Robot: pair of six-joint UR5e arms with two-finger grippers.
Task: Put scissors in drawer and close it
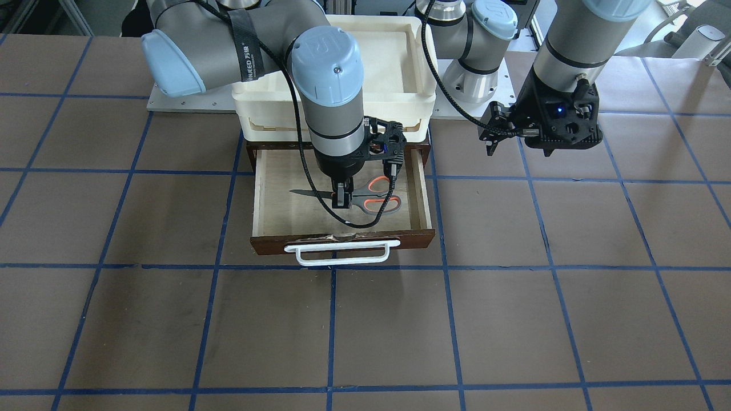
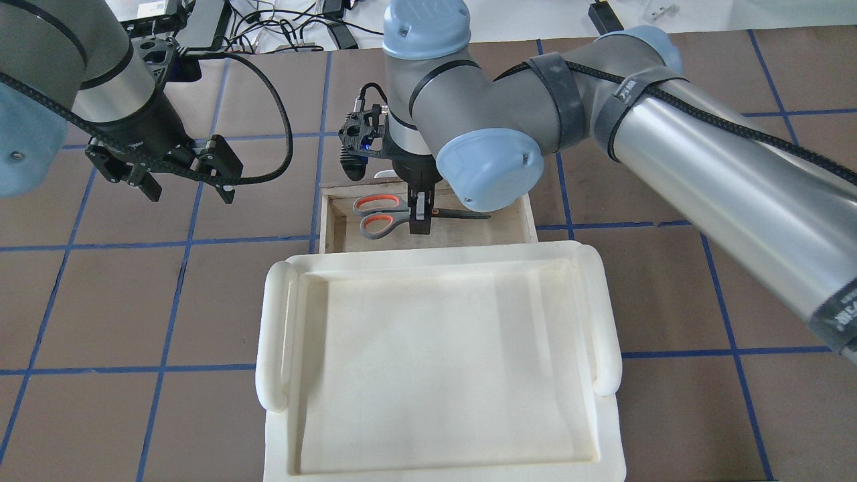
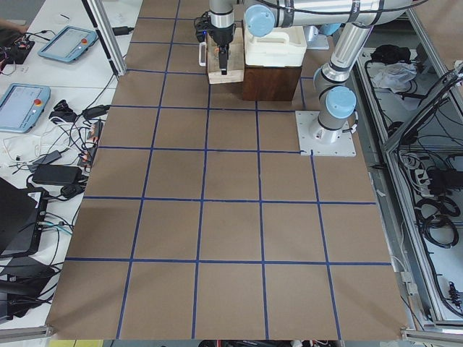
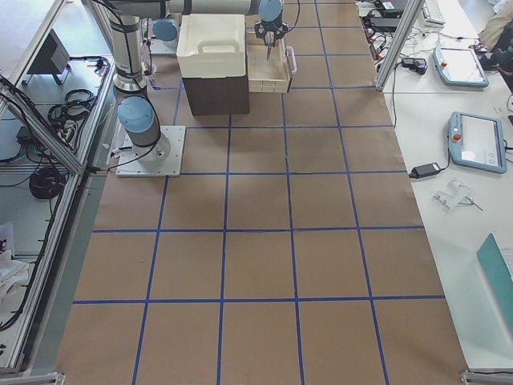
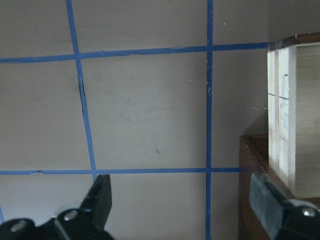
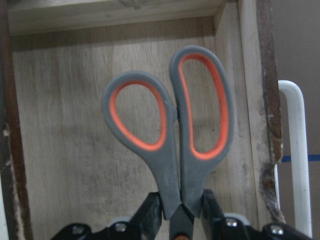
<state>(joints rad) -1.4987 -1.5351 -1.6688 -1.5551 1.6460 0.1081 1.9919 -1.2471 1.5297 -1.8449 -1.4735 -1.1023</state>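
The drawer (image 1: pixel 427 188) stands pulled well out from under the white tray (image 2: pixel 274 321), with its dark front and white bar handle (image 1: pixel 342 254) towards the far side of the counter (image 1: pixel 571 285) from the robot. The right end effector (image 1: pixel 341 198) reaches straight down into the drawer. In the right wrist view its fingers (image 6: pixel 150 215) are pinched tight on the scissors (image 1: pixel 374 202), just behind the pivot where the two handle shanks meet. The scissors lie level and run across the drawer's width. The blades point towards the robot's right and the grey, orange-lined loops towards its left. I cannot tell whether they rest on the plywood floor or hang just above it. There is bare floor between the blade tip and the side wall on that side. The loops sit nearer the opposite side wall without touching it. In the wrist view the larger loop is close to the inside of the drawer front. The left end effector (image 2: pixel 189 189) hovers over bare counter off the drawer's left side, apart from it. Its fingers (image 5: pixel 100 200) are spread wide with nothing between them, and the drawer's corner edge shows at the right of its wrist view. Open counter, crossed by blue tape lines, lies all around the drawer front.
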